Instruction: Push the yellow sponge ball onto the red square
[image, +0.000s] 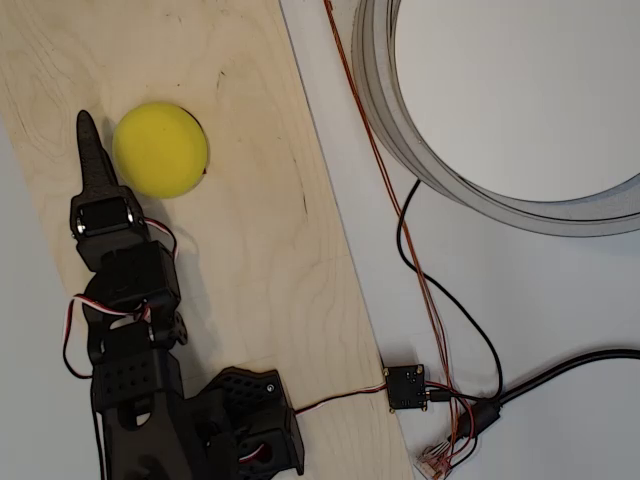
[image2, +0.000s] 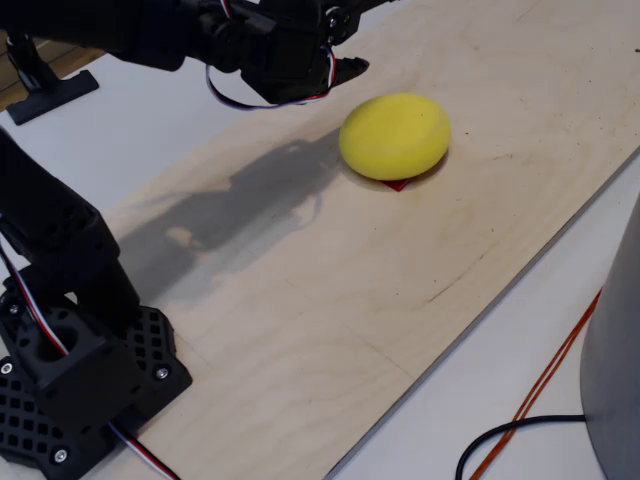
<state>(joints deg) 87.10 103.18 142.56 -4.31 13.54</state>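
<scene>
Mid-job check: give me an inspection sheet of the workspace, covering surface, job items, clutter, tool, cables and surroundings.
Surface: light plywood board lying on a white table.
Job's things: yellow sponge ball sits over the red square; only a red sliver shows at its edge.
Clutter: nothing seen on the board.
Tool: black tool beside the ball in the overhead view, holding nothing; its fingers are part open.
Cables: orange wire and black cable run to a small circuit board.
Surroundings: large grey ring beside the board.

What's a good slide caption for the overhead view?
Yellow sponge ball sitting over the nearly hidden red square on the plywood board, black gripper alongside.
</scene>
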